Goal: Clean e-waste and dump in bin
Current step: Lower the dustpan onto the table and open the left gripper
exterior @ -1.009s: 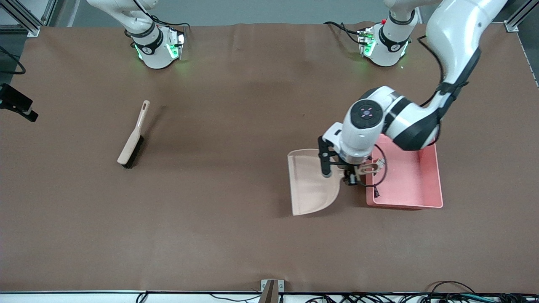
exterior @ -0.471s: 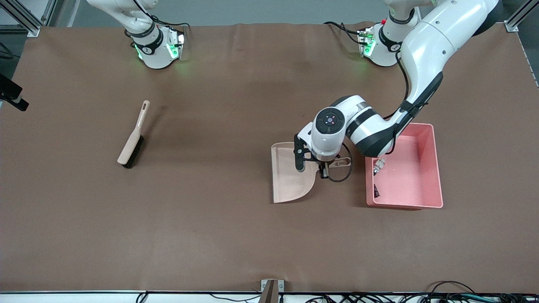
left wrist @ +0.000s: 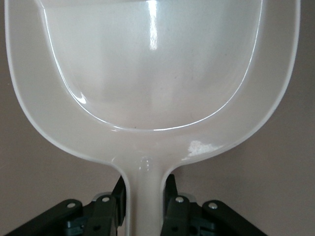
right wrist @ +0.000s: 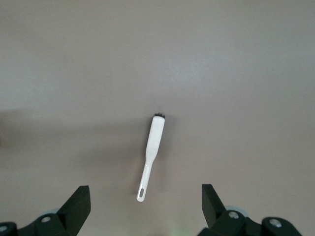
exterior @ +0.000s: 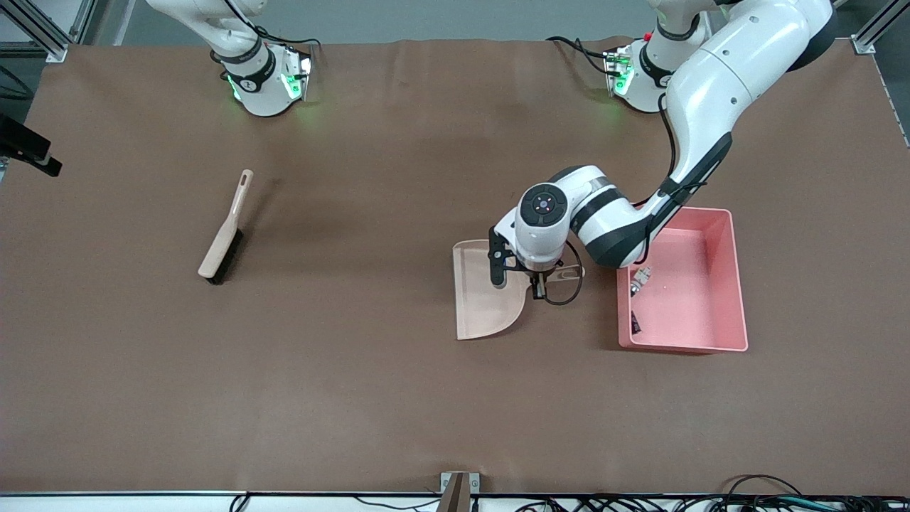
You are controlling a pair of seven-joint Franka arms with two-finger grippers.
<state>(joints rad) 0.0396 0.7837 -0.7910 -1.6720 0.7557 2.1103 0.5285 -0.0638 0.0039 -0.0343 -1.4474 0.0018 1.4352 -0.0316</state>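
My left gripper (exterior: pixel 542 283) is shut on the handle of the beige dustpan (exterior: pixel 487 295), low over the table beside the pink bin (exterior: pixel 739 284). In the left wrist view both fingers clamp the handle at my left gripper (left wrist: pixel 145 204), and the dustpan (left wrist: pixel 152 73) is empty. The e-waste lies in the bin by the wall nearest the dustpan: a whitish-grey scrap (exterior: pixel 641 276) and a small dark block (exterior: pixel 635 322). My right gripper (right wrist: pixel 145 206) hangs open high above the brush (right wrist: pixel 151 152), holding nothing.
A beige brush with dark bristles (exterior: pixel 226 231) lies flat toward the right arm's end of the table. The brown table cover (exterior: pixel 370 370) runs to the front edge, where a small bracket (exterior: pixel 458 487) sits.
My left gripper has carried the dustpan away from the bin's edge, toward the middle of the table. The brush and the scraps in the bin have not moved.
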